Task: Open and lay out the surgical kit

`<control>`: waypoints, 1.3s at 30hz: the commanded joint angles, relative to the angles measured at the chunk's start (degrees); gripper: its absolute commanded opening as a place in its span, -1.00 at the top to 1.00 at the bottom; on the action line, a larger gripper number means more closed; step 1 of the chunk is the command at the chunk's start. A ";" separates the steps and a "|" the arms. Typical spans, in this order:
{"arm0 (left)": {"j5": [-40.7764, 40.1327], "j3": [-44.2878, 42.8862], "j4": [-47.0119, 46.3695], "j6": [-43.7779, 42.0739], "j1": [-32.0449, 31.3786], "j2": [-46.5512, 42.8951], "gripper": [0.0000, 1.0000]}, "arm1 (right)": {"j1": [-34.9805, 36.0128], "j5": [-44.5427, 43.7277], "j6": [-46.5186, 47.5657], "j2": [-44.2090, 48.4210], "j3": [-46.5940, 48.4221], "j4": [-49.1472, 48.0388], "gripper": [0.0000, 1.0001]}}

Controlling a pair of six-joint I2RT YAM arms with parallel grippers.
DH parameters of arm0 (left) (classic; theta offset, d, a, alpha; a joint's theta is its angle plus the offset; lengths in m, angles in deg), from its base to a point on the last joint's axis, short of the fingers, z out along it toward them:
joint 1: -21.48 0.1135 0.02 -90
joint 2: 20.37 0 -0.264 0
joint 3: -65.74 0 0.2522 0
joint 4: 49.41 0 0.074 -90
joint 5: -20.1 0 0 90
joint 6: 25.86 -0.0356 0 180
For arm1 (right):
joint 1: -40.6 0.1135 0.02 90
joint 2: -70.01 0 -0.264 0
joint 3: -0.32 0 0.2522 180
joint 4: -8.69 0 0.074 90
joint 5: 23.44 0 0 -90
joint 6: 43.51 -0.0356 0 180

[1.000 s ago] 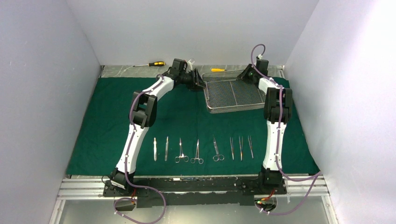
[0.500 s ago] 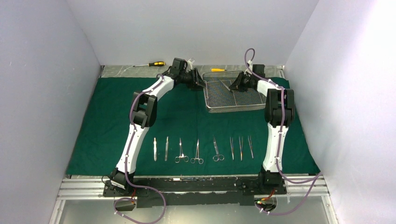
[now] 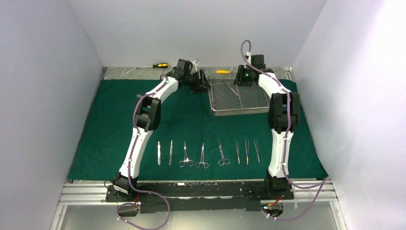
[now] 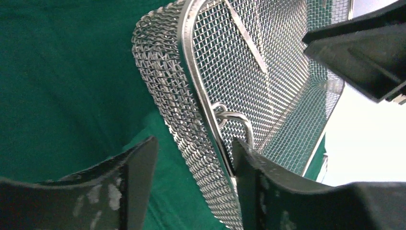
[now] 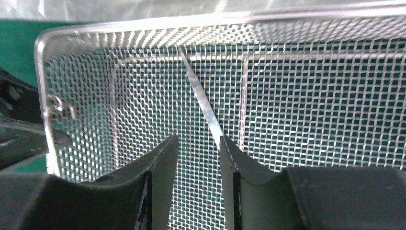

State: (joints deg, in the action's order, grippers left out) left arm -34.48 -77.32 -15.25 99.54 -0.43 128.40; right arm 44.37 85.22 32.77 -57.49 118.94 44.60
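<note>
Desk [image 3: 125,72]: green drape [image 3: 105,134] spread; eight instruments [image 3: 202,153] rowed along your near edge.
Mesh tray [image 3: 249,101]: one slim steel instrument [image 5: 201,100] left.
Tools: left tool [image 4: 194,143], right tool [image 5: 197,140] released.

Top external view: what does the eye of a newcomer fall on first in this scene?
First, the dark green cloth that covers most of the table, with a neat row of eight steel instruments near its front edge. Then the silver wire-mesh tray at the far side, to which both arms reach; one slim instrument lies inside it.
</note>
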 commanded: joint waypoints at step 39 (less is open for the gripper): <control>-4.72 29.02 7.89 -13.80 6.86 -32.97 -0.61 | 10.68 -20.25 7.18 -13.27 13.96 25.75 0.75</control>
State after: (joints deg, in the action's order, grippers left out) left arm -38.39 -49.97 -7.49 87.26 6.19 99.53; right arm 53.28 66.57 41.43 -68.11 132.18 61.48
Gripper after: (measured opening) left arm 0.808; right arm 0.157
